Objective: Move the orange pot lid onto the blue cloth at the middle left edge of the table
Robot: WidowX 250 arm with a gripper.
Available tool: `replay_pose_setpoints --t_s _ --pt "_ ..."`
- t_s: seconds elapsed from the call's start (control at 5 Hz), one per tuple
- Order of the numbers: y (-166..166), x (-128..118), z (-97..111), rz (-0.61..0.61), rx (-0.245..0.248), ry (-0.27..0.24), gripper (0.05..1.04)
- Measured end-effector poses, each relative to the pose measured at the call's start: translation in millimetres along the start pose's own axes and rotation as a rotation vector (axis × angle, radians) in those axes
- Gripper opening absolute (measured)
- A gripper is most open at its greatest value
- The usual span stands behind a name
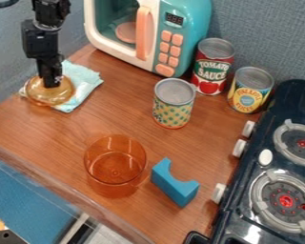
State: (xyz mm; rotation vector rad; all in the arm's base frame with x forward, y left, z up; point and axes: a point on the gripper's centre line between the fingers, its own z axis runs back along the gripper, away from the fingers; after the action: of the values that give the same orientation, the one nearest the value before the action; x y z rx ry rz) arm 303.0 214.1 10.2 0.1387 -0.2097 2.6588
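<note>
The gripper (51, 84) hangs at the upper left, its tip right at the middle of the orange pot lid (61, 95). The see-through lid lies on the left part of the light blue cloth (86, 85), its left and lower edge close to the cloth's border. Whether the gripper holds the lid's knob is hidden, as the tip covers it. The cloth spreads out to the right of the lid on the wooden table (123, 112).
A toy microwave (169, 24) stands behind, with a tomato sauce can (212, 66), a pineapple can (250, 90) and a dotted can (174, 105) nearby. An orange transparent pot (116, 164) and a blue block (174, 183) are in front. The stove (269, 167) is at right.
</note>
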Motion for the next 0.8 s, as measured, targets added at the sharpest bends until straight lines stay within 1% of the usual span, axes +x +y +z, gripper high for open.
replay_pose_setpoints --t_s 0.2,0.4,0.6,0.8 --pt "-1.9 -1.7 -5.4 -0.003 0.015 -0.013 0.441" --pt "-4.4 -2.2 -8.5 -0.006 0.021 -0.032 0.740" --pt "-4.1 -2.0 -9.4 -0.008 0.033 -0.041 0.982" --pt "-0.5 -4.1 -9.2 -0.018 0.047 -0.039 1.001"
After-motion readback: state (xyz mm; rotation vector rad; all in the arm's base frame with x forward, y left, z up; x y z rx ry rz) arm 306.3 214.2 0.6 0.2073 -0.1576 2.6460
